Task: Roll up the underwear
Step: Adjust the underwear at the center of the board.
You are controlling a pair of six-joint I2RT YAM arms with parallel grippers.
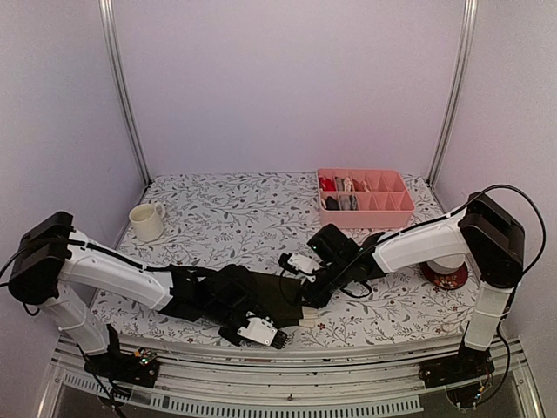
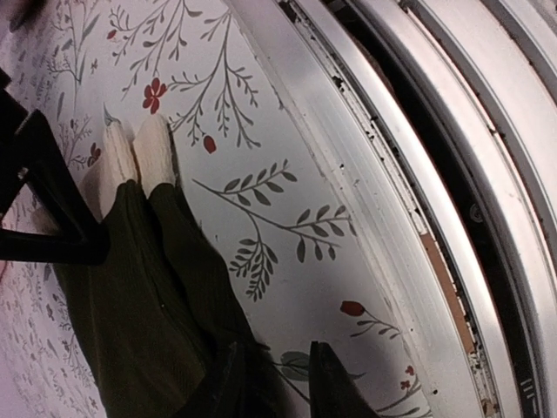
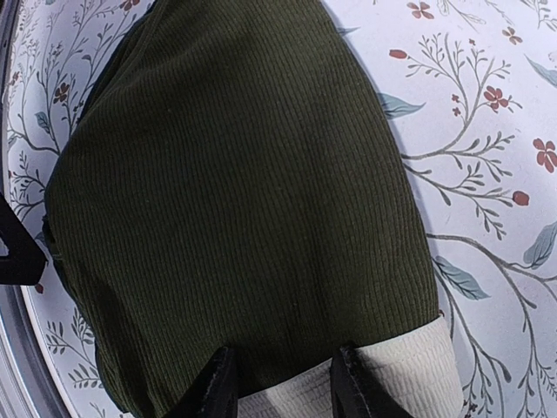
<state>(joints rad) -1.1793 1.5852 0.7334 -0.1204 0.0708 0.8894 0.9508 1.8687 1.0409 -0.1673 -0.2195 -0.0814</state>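
Lying spread flat on the flowered table cover (image 2: 287,261), the dark olive ribbed cloth garment (image 3: 226,192) shows no roll at all, so I judge that the rolling of this piece is only at its start. The left gripper (image 2: 274,348) has its jaws partly apart and stands over one long edge of the garment. One finger is above the olive cloth and the other above the bare cover, on the side of the metal table rail (image 2: 374,174); it does not seem to hold anything. The right gripper (image 3: 284,353) is low over the garment, jaws also partly apart, with the cream band (image 3: 409,366) just under and beside its fingers. The cloth between them lies smooth, not pinched, as far as I can see. Well beyond the right gripper, the pink plastic divided tray (image 1: 405,202) holds red and whitish cloth pieces (image 1: 341,185); whether these are rolled is too small to tell. What is left, in my judgement, is to grip an edge and roll the garment up.
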